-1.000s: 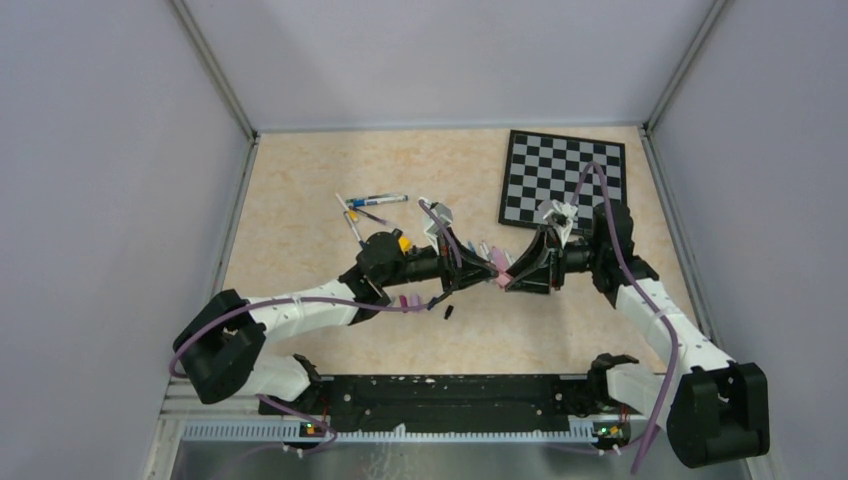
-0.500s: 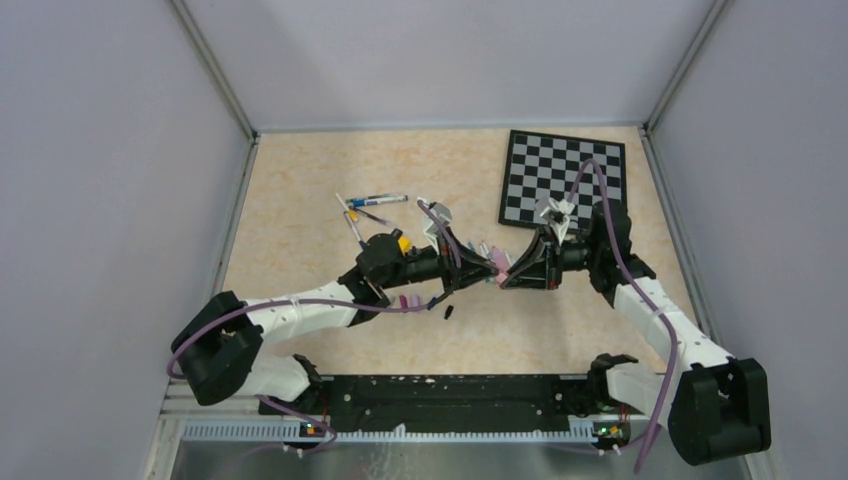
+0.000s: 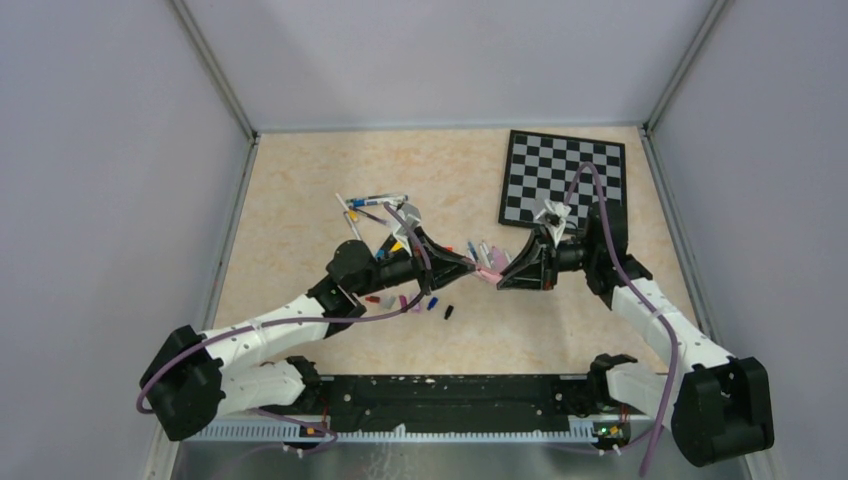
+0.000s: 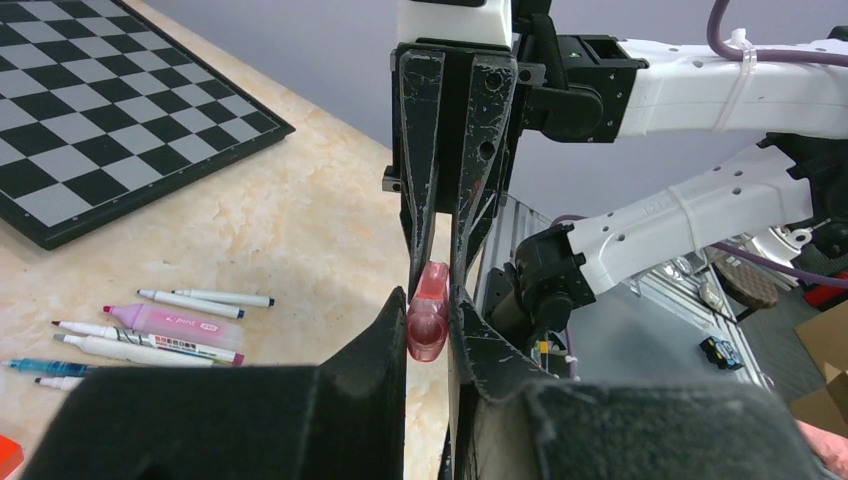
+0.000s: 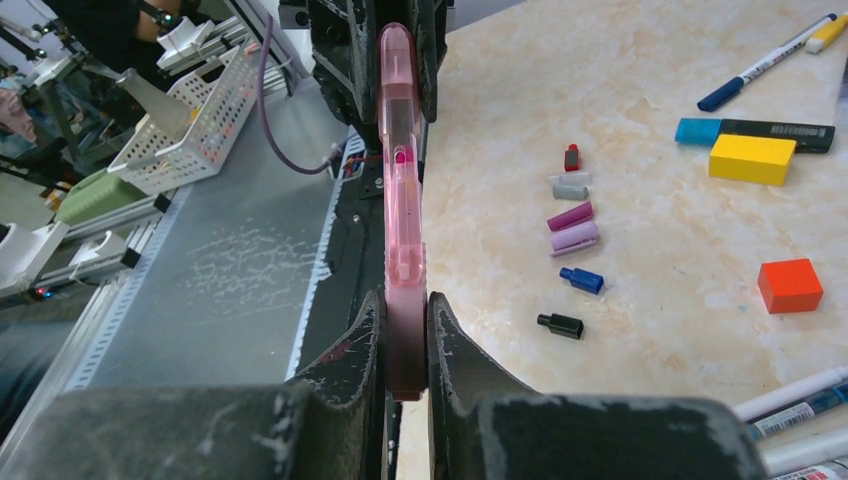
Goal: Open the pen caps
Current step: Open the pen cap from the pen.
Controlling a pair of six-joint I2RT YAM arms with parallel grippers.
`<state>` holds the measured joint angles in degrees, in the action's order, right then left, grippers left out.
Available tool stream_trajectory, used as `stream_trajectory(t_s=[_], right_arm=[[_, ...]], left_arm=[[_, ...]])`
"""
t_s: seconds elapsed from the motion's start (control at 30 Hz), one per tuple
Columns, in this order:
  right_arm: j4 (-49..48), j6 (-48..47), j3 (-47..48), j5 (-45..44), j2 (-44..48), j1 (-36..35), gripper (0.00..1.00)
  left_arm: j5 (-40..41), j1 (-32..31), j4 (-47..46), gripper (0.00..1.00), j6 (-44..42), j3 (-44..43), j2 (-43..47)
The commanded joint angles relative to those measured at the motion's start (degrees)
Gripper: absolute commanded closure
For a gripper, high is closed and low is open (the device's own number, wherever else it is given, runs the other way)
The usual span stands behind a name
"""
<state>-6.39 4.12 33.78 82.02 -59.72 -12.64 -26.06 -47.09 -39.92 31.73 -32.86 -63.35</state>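
Observation:
A pink pen (image 3: 487,270) hangs above the table between both grippers. My left gripper (image 4: 428,300) is shut on its translucent rounded end (image 4: 428,325). My right gripper (image 5: 405,300) is shut on the darker opposite end, and the pen (image 5: 400,200) runs straight from there to the left jaws in one piece. Loose pen caps lie on the table: grey (image 5: 569,187), purple (image 5: 570,215), pink (image 5: 574,237), blue (image 5: 581,280) and black (image 5: 560,324). Several pens (image 4: 190,298) lie beside a pink highlighter (image 4: 170,322).
A chessboard (image 3: 563,180) lies at the back right. A yellow block (image 5: 752,158) and a red cube (image 5: 790,285) sit near the caps. A cyan and black marker (image 5: 750,130) and more pens (image 3: 375,205) lie towards the back left.
My right gripper has shut on the pink pen. The left arm has swung left, and its gripper and the pen have shifted slightly left.

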Motion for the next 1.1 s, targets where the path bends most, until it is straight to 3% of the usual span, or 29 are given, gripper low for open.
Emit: stream_trajectory(t_s=[0.0, 0.27, 0.5, 0.63, 0.97, 1.0, 1.07], right_arm=[[4.3, -3.1, -0.4, 0.7, 0.1, 1.0, 1.0], [8.9, -7.7, 0.0, -2.0, 0.5, 1.0, 0.97], [15.2, -14.3, 0.9, -7.2, 0.7, 1.0, 0.61], [18.4, -17.8, 1.6, -10.6, 0.8, 1.0, 0.51], [19.2, -17.7, 3.2, -9.4, 1.5, 1.0, 0.53], [19.2, -17.4, 3.7, -10.0, 1.4, 1.0, 0.6], [19.1, -16.8, 4.8, -10.6, 1.1, 1.0, 0.86]], left_arm=[[4.3, 3.1, -8.3, 1.0, -0.1, -1.3, 3.8], [1.2, 3.0, -8.2, 1.0, 1.6, -0.5, 2.7], [0.1, 3.1, -8.1, 1.0, 2.3, 0.1, 2.7], [-0.1, 3.1, -7.8, 1.0, 2.3, 0.2, 2.7], [-0.5, 3.1, -4.6, 1.0, 1.5, -0.3, 2.5], [-0.8, 3.1, -4.2, 1.0, 1.4, -0.4, 2.3], [-1.4, 3.1, -3.8, 1.0, 1.7, -0.4, 1.7]])
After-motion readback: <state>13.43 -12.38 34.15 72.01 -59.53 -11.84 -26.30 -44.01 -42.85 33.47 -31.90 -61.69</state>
